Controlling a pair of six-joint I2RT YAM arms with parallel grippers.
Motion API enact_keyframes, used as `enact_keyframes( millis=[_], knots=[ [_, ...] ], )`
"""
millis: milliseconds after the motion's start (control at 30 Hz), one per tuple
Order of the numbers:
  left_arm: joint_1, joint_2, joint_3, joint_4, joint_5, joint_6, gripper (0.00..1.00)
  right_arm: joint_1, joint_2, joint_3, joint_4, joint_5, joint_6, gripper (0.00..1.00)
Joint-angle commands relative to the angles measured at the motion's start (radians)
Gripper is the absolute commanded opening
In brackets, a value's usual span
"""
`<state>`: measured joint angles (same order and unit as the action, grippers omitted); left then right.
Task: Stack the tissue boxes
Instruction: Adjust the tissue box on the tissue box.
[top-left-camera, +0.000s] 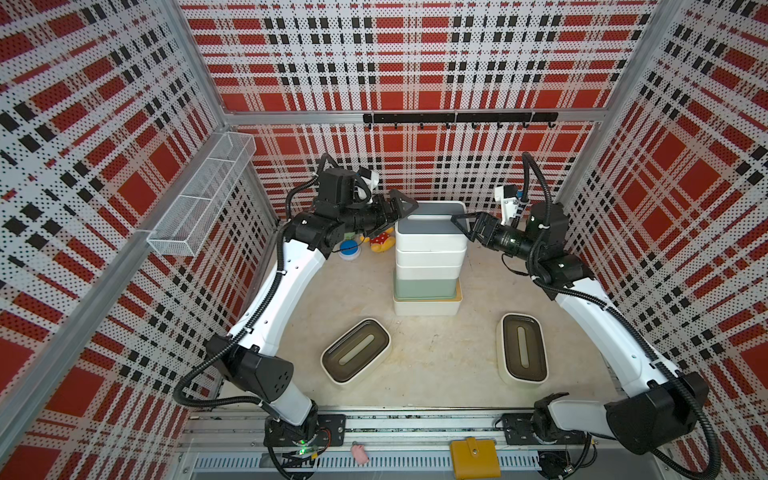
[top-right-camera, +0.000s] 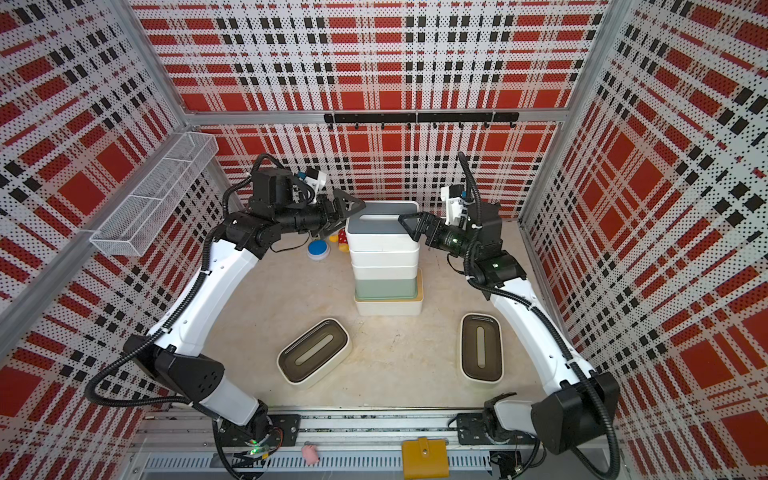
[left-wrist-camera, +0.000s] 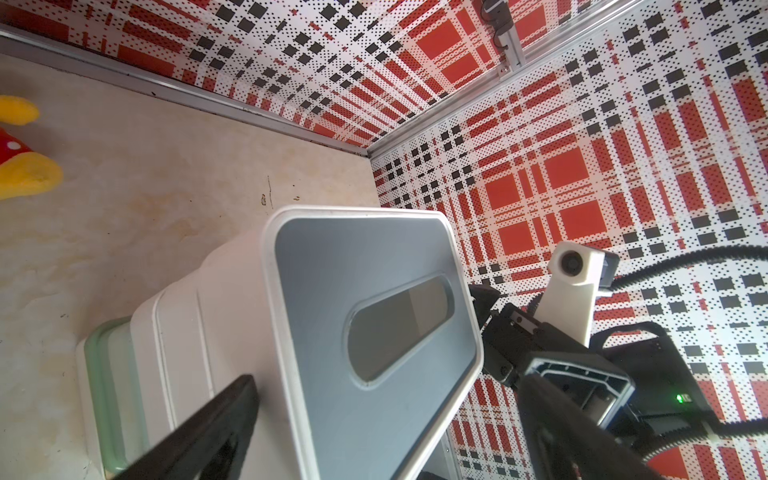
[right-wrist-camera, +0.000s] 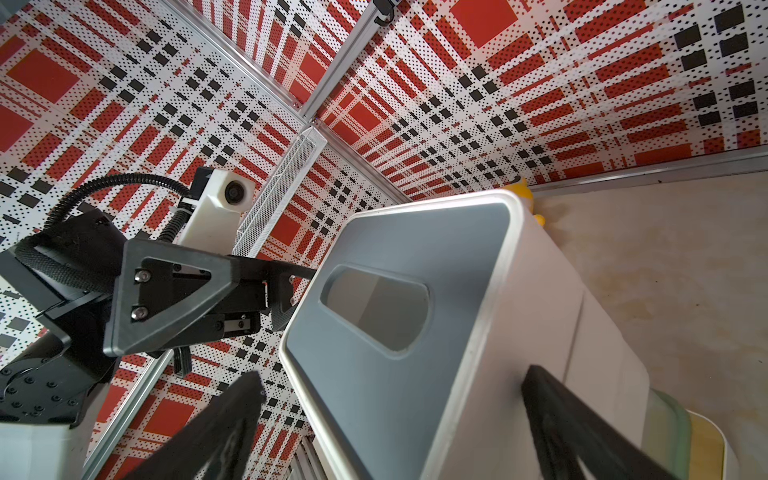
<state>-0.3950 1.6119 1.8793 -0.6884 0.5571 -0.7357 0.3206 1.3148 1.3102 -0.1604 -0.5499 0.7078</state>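
A stack of several tissue boxes stands mid-table: a bamboo-lidded white one at the bottom, then pale green, then white ones. The top box has a grey lid with an oval slot. My left gripper is open and straddles the top box's left end, with gaps on both sides. My right gripper is open and straddles its right end the same way. Two loose tissue boxes with dark-brown lids lie in front, one at left and one at right.
A blue disc and a yellow-and-red plush toy lie behind the left gripper. A wire basket hangs on the left wall and a hook rail on the back wall. A yellow wallet sits on the front rail.
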Motion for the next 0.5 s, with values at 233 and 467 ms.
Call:
enact_keyframes(
  millis=[233, 467],
  knots=[
    [-0.006, 0.000, -0.015, 0.026, 0.040, -0.007, 1.00, 0.021, -0.018, -0.005, 0.052, -0.026, 0.012, 1.00],
    [-0.007, 0.000, -0.026, 0.028, 0.040, -0.007, 0.99, 0.021, -0.034, -0.011, 0.030, 0.005, -0.004, 1.00]
  ],
)
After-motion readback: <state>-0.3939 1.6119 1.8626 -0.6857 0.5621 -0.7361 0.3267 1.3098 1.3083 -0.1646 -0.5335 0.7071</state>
